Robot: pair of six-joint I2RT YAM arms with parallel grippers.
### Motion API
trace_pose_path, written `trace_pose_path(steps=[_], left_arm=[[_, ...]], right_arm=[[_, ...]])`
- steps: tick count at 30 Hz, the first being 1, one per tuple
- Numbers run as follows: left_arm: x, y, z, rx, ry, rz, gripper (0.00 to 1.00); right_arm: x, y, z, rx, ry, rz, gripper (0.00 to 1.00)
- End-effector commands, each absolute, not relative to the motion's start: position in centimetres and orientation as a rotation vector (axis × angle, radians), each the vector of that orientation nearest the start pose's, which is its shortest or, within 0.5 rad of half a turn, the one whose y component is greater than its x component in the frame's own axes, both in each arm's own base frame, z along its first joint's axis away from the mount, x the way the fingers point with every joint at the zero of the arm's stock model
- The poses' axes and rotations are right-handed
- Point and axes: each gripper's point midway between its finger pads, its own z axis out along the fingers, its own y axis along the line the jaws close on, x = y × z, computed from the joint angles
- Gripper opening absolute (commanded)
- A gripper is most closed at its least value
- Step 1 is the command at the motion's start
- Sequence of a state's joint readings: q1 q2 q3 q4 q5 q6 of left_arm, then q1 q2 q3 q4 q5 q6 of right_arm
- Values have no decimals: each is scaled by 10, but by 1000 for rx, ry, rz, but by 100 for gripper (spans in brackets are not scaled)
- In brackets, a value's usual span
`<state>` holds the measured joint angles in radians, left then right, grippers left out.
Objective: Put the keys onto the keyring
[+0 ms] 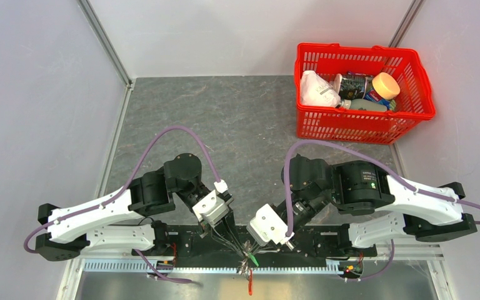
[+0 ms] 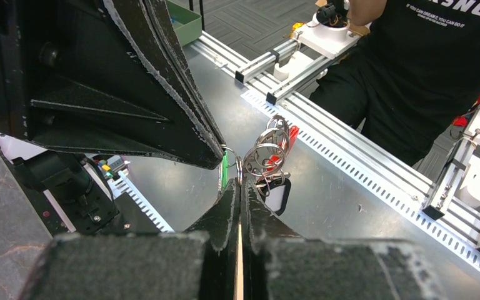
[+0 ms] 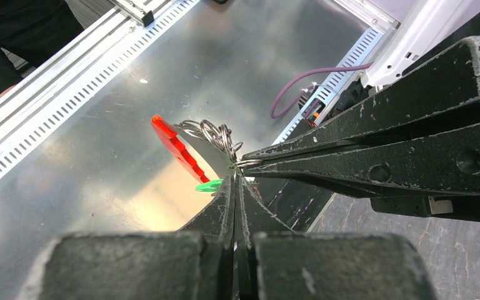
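Both grippers meet tip to tip over the metal ledge at the near edge, with the keys [image 1: 248, 259] bunched between them. The left gripper [image 2: 239, 181] is shut, pinching a silvery split ring [image 2: 239, 165] of the bunch. Beyond it hang more rings and keys [image 2: 269, 150], a black-and-white tag [image 2: 279, 195] and a green tag [image 2: 224, 169]. The right gripper [image 3: 234, 176] is shut at the same bunch, beside the green tag [image 3: 209, 185]. The keyring's red part [image 3: 178, 150] curves out behind the rings [image 3: 215, 134]; its dark part is hidden. From above, left gripper [image 1: 242, 249] and right gripper [image 1: 252, 247] nearly touch.
A red basket [image 1: 362, 128] with bottles and a white bag stands at the far right of the grey mat. A slotted metal rail [image 1: 162, 267] runs along the near edge. A person in black [image 2: 425, 75] stands just past the rail.
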<state>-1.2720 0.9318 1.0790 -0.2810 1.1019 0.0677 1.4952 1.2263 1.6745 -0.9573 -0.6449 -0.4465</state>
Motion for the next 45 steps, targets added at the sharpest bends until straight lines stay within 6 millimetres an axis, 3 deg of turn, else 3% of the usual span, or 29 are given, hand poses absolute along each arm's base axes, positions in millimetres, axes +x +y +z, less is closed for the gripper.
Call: trace_pose_path(steps=[1,22,32,38,45], left_arm=[[-81,-275,371,-2494,-1011,2442,2],[-81,-277,365,-2476,-1032,2412,2],[-81,-276,365,-2487,-1027,2413,2],[-73,-282,369,-2510,-1116,2438,2],[-72,-282,372,-2523,-1119,2482,2]], right_arm=[[-66,311,397,-2012,829,1262,0],[-62,319,413,-1923,822,1263,0],[-51,331,416,-1823,930,1253,0],[-47,338,411,-1786,1007,1257,0],[-29,348,406,-1679,1135,1203,0]])
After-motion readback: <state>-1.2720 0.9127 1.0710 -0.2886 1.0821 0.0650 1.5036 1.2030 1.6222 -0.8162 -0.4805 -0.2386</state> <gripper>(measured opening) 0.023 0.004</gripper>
